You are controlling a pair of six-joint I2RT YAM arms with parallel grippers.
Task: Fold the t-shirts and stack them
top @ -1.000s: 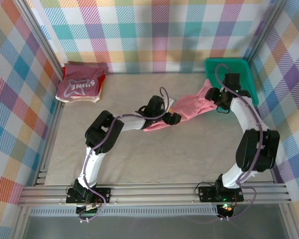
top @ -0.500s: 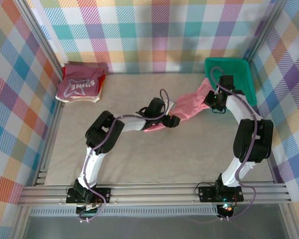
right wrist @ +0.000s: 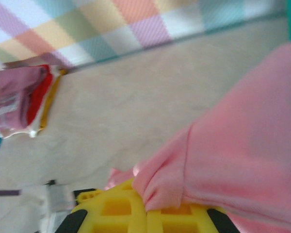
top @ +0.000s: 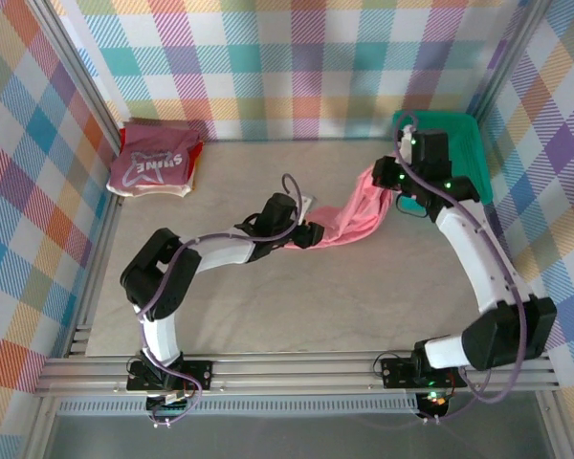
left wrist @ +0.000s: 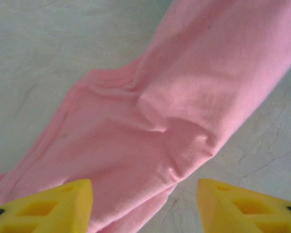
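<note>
Right gripper [right wrist: 145, 204] clamped on the salmon-pink t-shirt [top: 349, 215] at its end by the green basket [top: 464, 143]; left gripper [left wrist: 144, 204], jaws apart, straddling the opposite end (no pinch visible). Long axis diagonal between both, across the table [top: 268, 316].

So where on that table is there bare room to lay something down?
Two bare patches: the far strip of beige table between the folded shirt stack and the green mesh basket, and the wide near middle between the salmon-pink t-shirt and the metal front rail. Crowded: the centre, where the left gripper and right gripper meet that shirt.
</note>
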